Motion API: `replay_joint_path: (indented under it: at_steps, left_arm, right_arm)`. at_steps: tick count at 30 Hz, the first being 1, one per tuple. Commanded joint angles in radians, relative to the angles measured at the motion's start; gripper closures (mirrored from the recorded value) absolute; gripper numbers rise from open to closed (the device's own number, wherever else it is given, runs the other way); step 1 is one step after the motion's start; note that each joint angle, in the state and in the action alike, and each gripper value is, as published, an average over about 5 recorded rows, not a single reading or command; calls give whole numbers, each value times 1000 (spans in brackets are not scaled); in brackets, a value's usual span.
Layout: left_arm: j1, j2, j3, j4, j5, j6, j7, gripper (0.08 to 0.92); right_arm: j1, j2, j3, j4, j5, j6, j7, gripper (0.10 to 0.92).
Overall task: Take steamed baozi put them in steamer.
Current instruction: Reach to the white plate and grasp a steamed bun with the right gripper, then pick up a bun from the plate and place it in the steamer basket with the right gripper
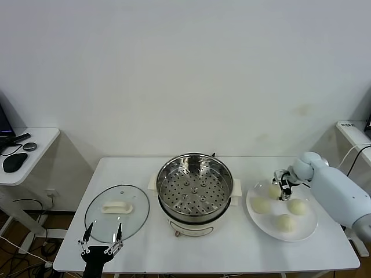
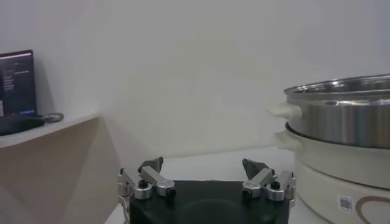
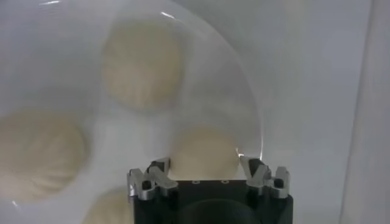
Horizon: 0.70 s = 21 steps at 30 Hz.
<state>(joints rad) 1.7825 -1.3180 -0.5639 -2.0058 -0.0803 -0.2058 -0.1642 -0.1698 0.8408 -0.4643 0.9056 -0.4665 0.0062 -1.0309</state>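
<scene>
While the right gripper (image 1: 283,186) stands over the far bun on the white plate (image 1: 307,231) at the right of the head view, the steamer (image 1: 194,186) waits open in the middle of the frame with nothing on its perforated tray. Four steamed baozi (image 1: 297,207) lie on the plate — none is lifted yet. The glass lid (image 1: 117,213) rests at the lower left, and the left gripper (image 1: 101,241) hangs at the bottom left edge, idle, fingers wide apart.

In the left wrist view the left gripper (image 2: 204,176) shows its two fingers spread with nothing between them; the steamer (image 2: 341,115) rises at the right of the frame.

In the right wrist view the right gripper (image 3: 207,173) has its fingers on either side of one bun (image 3: 204,152) in the lower middle, still apart from it, so I judge nothing is held yet. The other buns sit close by at the left — a finger can push a neighbour. The bun is soft and round: a hard squeeze may dent it, an off-centre closing may roll it across the plate (image 3: 244,91) toward the rim.
</scene>
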Motion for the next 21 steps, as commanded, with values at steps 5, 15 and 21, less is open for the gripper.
replay_joint_path:
  at_steps: [5, 15, 21]
  left_arm:
    - [3, -1, 0, -1, 2, -4, -1, 177]
    - [7, -1, 8, -2, 5, -8, -1, 177]
    - [-3, -1, 19, -2, 6, -9, -1, 177]
  right_arm:
    - [2, 7, -1, -2, -7, -3, -1, 490]
    - [75, -122, -88, 199, 139, -36, -40, 500]
    - [240, -248, -208, 364, 270, -29, -55, 499]
